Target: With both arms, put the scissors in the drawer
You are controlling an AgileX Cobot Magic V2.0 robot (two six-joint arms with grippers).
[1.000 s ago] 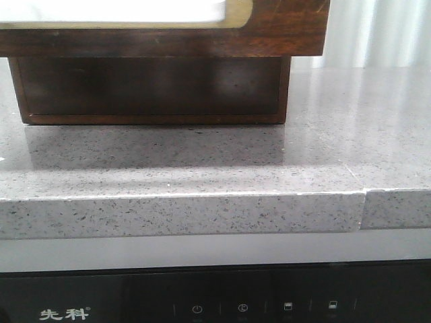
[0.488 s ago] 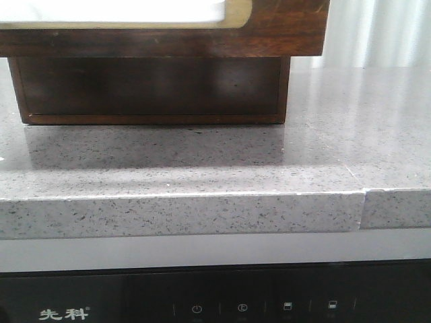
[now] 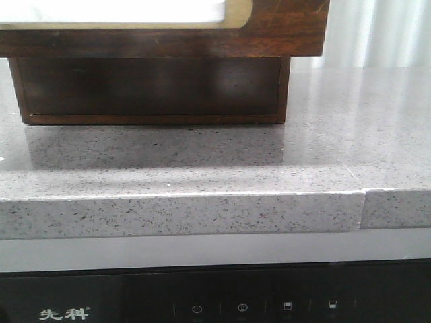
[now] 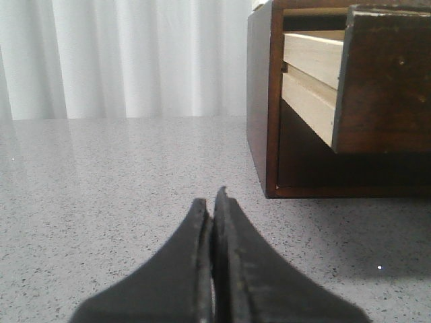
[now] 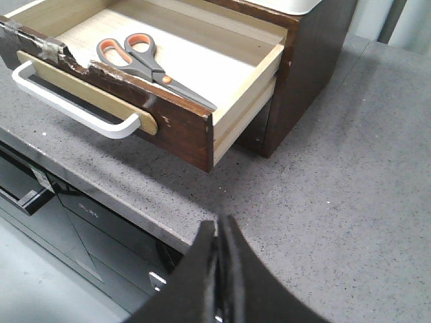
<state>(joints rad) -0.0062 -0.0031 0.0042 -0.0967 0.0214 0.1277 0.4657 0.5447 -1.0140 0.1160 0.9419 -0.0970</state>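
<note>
scissors: lying flat inside the pulled-out drawer, loops toward the far end from the right claw, blade tips in plain sight, pointing to the near corner by the front panel
drawer: wide open, hanging out over the table edge, up ahead of the right claw and well apart from it; the top edge of its front looks chipped and rough, and its far corner runs out of the picture
handle: white bar on a tan strip across the drawer front, one end cropped
right claw: pinched together, nothing in it, hovering over the table near its edge
left claw: also squeezed closed and empty, low over the table, the box just ahead and off to one side
box: only one corner shows in the left wrist view, drawer side sticking out
front view: neither claw shows; the drawer front fills the top, so its inside is hidden
</note>
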